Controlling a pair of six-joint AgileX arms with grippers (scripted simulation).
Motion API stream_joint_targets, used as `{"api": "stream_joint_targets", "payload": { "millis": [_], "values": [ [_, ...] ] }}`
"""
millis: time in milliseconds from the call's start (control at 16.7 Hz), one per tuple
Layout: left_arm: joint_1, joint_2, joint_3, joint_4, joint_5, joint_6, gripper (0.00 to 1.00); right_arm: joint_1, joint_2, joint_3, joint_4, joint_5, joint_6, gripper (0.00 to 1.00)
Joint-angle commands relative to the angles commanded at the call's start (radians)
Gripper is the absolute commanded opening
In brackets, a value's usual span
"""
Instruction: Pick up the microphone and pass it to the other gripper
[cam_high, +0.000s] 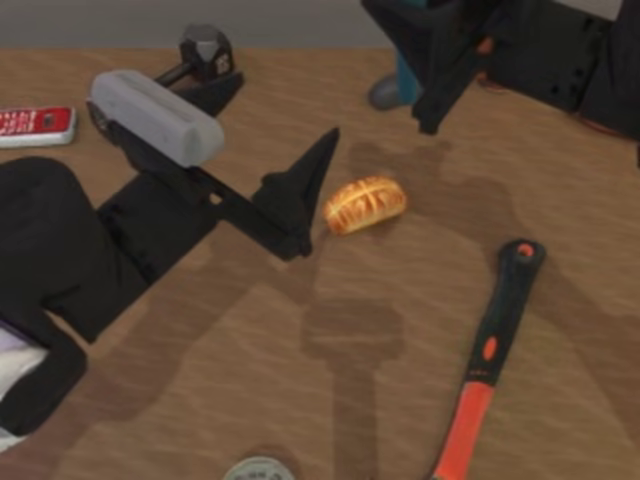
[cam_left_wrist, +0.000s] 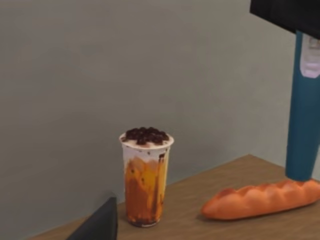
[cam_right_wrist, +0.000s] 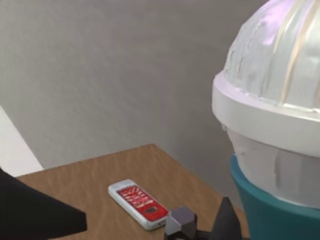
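Note:
The microphone (cam_high: 398, 82) hangs above the table's far edge, right of the middle, with my right gripper (cam_high: 428, 98) shut on it. In the left wrist view its teal handle (cam_left_wrist: 303, 120) stands upright above the bread, with a white strip near the black gripper (cam_left_wrist: 292, 12) that holds it. The right wrist view shows its silver mesh head (cam_right_wrist: 277, 75) and teal body (cam_right_wrist: 267, 212) very close. My left gripper (cam_high: 308, 196) is open at mid-table, left of the bread and well short of the microphone; one of its fingers (cam_left_wrist: 100, 225) shows.
A bread loaf (cam_high: 365, 205) lies mid-table beside my left gripper. An orange-and-black hammer (cam_high: 488, 360) lies at the front right. A red-and-white phone (cam_high: 35, 125) and a dark dumbbell (cam_high: 205, 50) sit at the far left. A drink cup (cam_left_wrist: 145, 175) stands near the far edge.

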Motion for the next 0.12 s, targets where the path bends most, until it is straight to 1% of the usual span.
{"api": "stream_joint_targets", "payload": {
  "millis": [120],
  "values": [
    [0.004, -0.018, -0.018, 0.001, 0.004, -0.001, 1.00, -0.009, -0.007, -0.008, 0.000, -0.010, -0.003, 0.00]
  ]
}}
